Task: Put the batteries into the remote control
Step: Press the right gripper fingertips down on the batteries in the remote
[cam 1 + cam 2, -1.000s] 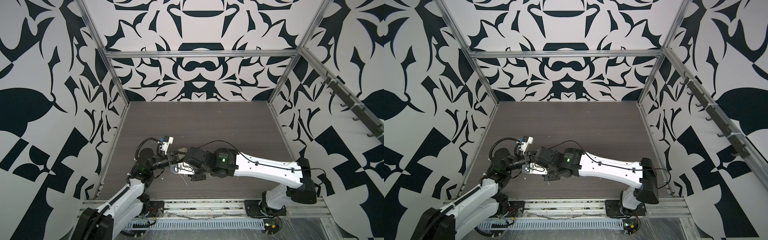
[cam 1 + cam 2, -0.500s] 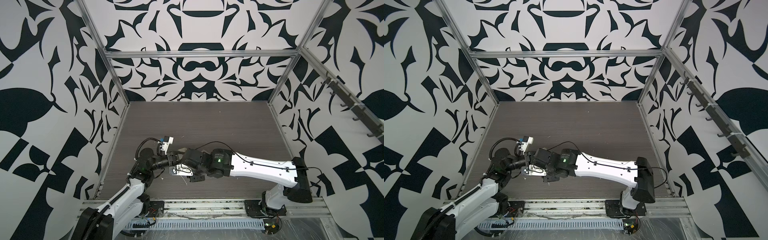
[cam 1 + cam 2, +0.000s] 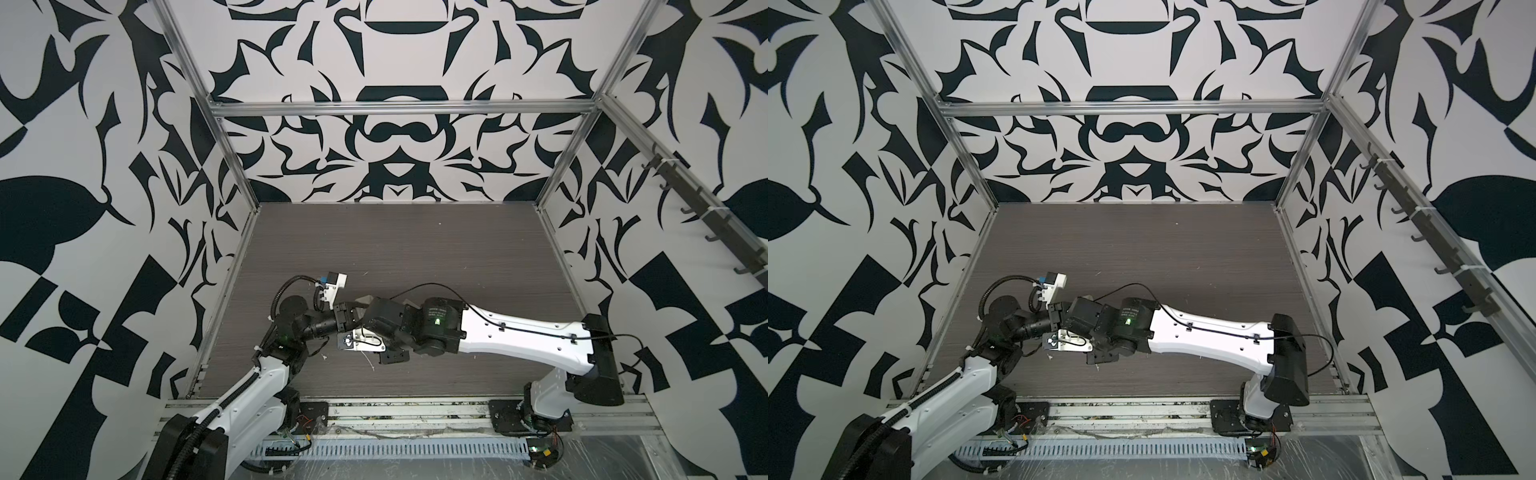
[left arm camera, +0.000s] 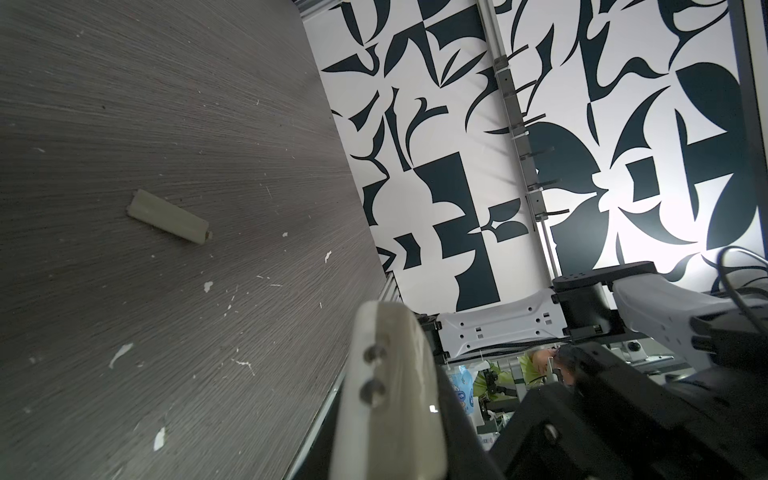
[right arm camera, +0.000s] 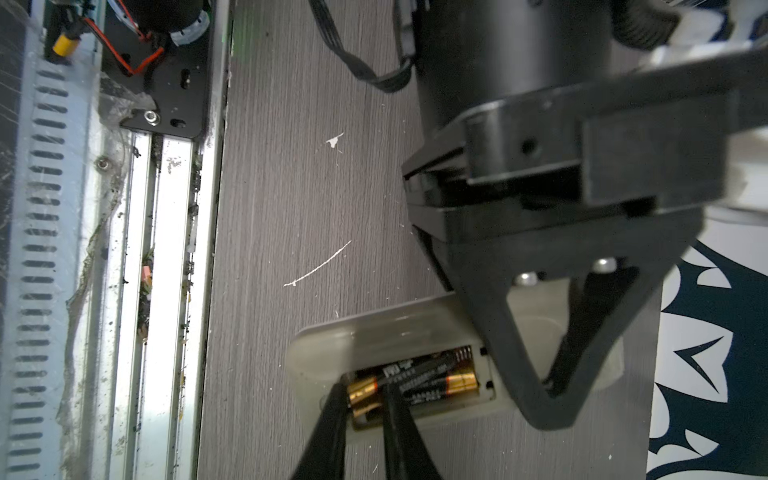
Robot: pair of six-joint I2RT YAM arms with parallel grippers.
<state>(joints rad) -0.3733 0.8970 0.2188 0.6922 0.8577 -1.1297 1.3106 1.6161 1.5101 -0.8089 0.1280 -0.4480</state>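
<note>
Right wrist view: remote control (image 5: 374,336) beige back up, compartment open, near the desk (image 5: 291,208) edge.
Left claw (image 5: 544,399): clenched on the remote control's body.
Batteries (image 5: 419,380): both inside the compartment, side by side.
Right claw (image 5: 365,390): fingers nearly together, straddling one gold end; pinching or merely pressing, hard to tell.
Remaining: probably seating that cell flat; the beige cover (image 4: 168,216) lies apart on the desk.

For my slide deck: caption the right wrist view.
The left tool holds the remote control while the right tool reaches two batteries in its open compartment.
</note>
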